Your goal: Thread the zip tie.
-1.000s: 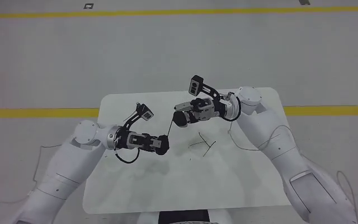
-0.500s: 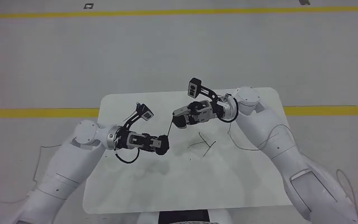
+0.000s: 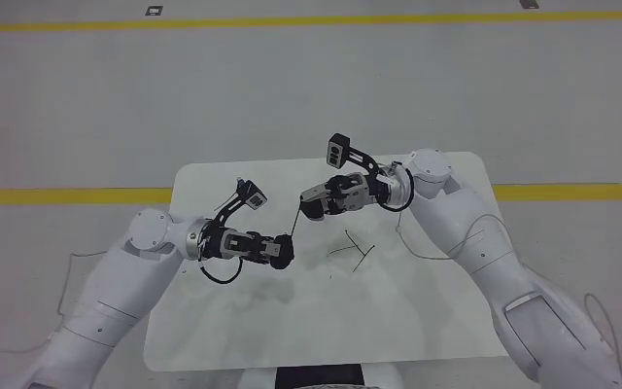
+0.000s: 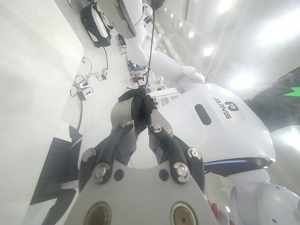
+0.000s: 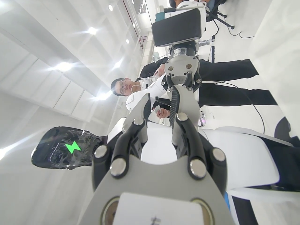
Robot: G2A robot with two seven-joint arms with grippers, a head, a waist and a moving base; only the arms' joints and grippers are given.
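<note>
A thin black zip tie (image 3: 293, 220) stands up from my left gripper (image 3: 281, 254), which is shut on its lower end over the middle of the white table (image 3: 408, 311). In the left wrist view the jaws of the left gripper (image 4: 141, 98) pinch the tie's head, and the strap of the zip tie (image 4: 150, 47) runs away toward the other arm. My right gripper (image 3: 307, 206) is partly closed at the strap's free tip. In the right wrist view the right gripper (image 5: 161, 99) has its fingers (image 5: 185, 101) partly closed, facing the left gripper (image 5: 181, 71).
Two or three loose black zip ties (image 3: 353, 249) lie crossed on the table to the right of the grippers. A thin cable (image 3: 418, 248) trails across the table's right side under the right arm.
The right gripper has gone from open to partly closed and stayed at the strap's tip. The left arm and its zip tie have stayed put.
</note>
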